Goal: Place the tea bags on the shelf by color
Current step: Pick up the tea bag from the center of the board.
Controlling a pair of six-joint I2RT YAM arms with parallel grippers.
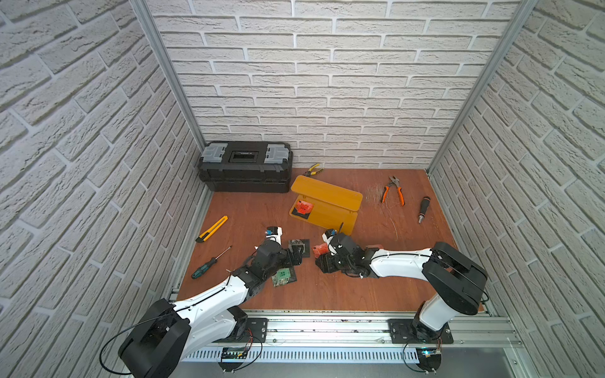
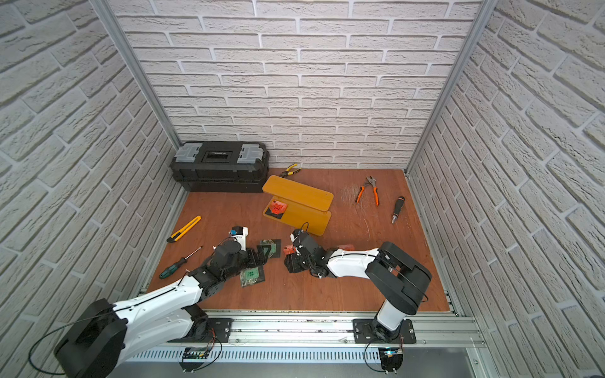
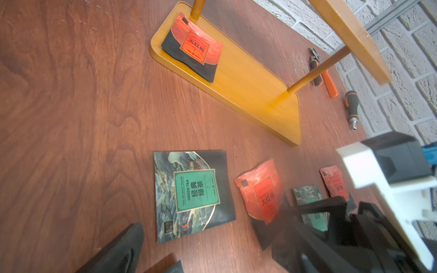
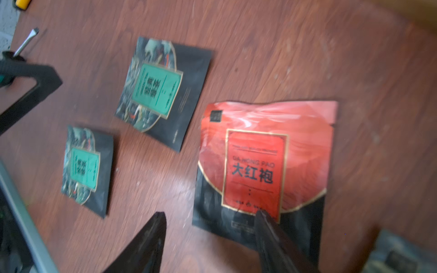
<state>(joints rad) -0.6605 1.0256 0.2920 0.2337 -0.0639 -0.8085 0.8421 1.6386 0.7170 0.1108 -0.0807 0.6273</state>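
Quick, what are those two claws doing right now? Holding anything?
Left gripper: open, holding nothing.
Right gripper: open, one finger over the red tea bag, not gripping it.

The green bag (image 3: 196, 196) in the left wrist view has a green label reading "GREEN TEA" beside the characters 经典绿茶; a finer line along the label's edge is too small to read. The shelf bag (image 3: 192, 47), red, shows 大红袍 on its label. In the right wrist view the red bag (image 4: 255, 170) reads "DA HONG PAO" above 大红袍; the small print under it is illegible, and the two far green bags (image 4: 160, 92) are too blurred to read
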